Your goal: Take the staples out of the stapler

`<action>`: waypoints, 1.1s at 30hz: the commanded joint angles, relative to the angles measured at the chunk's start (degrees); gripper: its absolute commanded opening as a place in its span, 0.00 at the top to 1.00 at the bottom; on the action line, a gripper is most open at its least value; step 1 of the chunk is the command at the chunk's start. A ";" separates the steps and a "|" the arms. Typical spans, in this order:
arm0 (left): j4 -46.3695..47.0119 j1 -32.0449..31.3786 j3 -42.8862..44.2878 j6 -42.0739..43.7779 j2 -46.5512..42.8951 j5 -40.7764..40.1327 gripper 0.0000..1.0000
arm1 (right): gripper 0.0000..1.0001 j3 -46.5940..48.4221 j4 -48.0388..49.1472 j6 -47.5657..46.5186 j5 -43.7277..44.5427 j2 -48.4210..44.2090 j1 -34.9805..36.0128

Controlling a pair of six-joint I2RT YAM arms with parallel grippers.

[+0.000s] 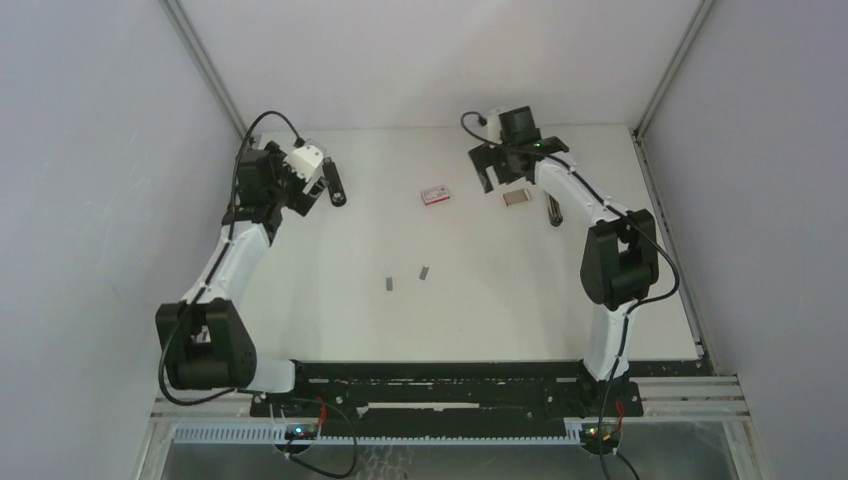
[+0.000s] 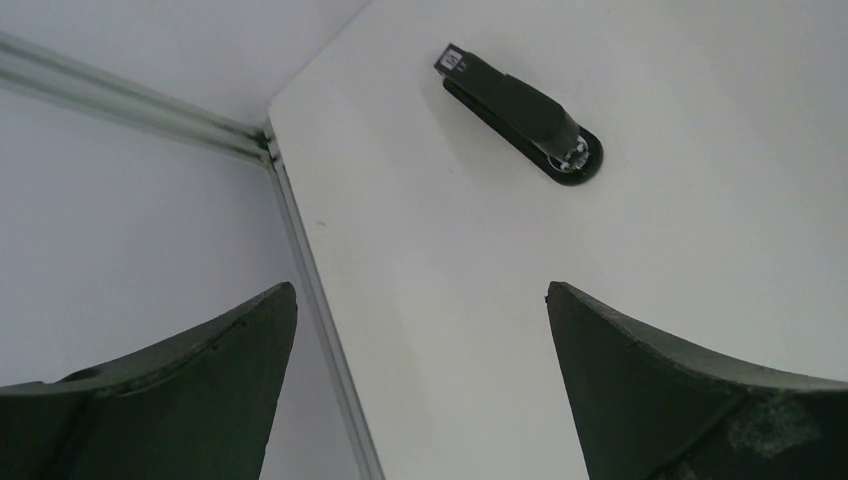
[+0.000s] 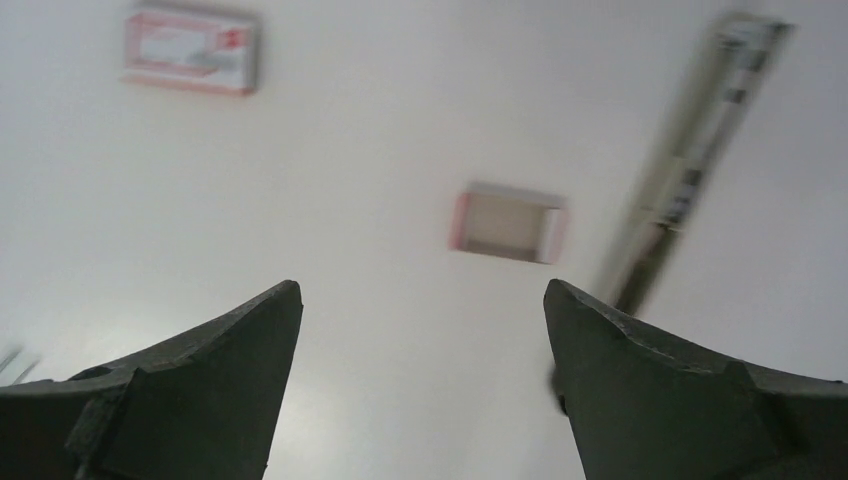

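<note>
A black stapler [image 2: 520,115] lies closed on the white table near the back left corner, just right of my left arm [image 1: 335,185]. My left gripper [image 2: 420,290] hangs open above the table short of it, with nothing between the fingers [image 1: 300,195]. A second stapler [image 3: 690,170] lies opened out long and thin at the back right [image 1: 553,210], blurred in the right wrist view. My right gripper [image 3: 422,285] is open and empty, left of that one [image 1: 503,178]. Two short grey strips of staples [image 1: 389,283] [image 1: 424,272] lie mid-table.
A red-and-white box [image 1: 434,195] [image 3: 190,48] lies at the back centre. A small open box tray [image 1: 516,197] [image 3: 510,222] sits below the right gripper. Walls and metal rails [image 2: 130,100] close the table at the left, back and right.
</note>
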 commanded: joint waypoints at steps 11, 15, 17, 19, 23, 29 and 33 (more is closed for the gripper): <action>-23.76 2.47 29.14 44.32 20.64 17.96 0.00 | 0.09 -4.78 -9.37 -3.46 -18.60 -6.20 2.26; -28.84 2.42 31.76 59.95 25.50 19.17 0.00 | 0.09 -5.30 -11.04 -4.27 -21.02 -6.19 0.17; -31.73 2.35 34.83 63.56 28.83 19.01 0.00 | 0.09 -5.53 -11.47 -4.82 -21.96 -6.34 -0.58; -36.35 2.36 39.64 65.95 32.74 18.70 0.00 | 0.09 -5.95 -11.48 -5.21 -22.29 -6.51 -1.07; -40.33 1.91 45.34 70.79 38.48 16.36 0.00 | 0.09 -6.44 -11.51 -5.95 -22.54 -6.35 -1.31; -41.99 -0.03 49.42 73.06 44.17 12.62 0.01 | 0.08 -6.71 -11.91 -7.04 -22.85 -4.85 -0.64; -42.28 -1.09 50.95 74.02 46.44 11.28 0.02 | 0.07 -6.56 -12.34 -7.64 -22.99 -3.96 0.29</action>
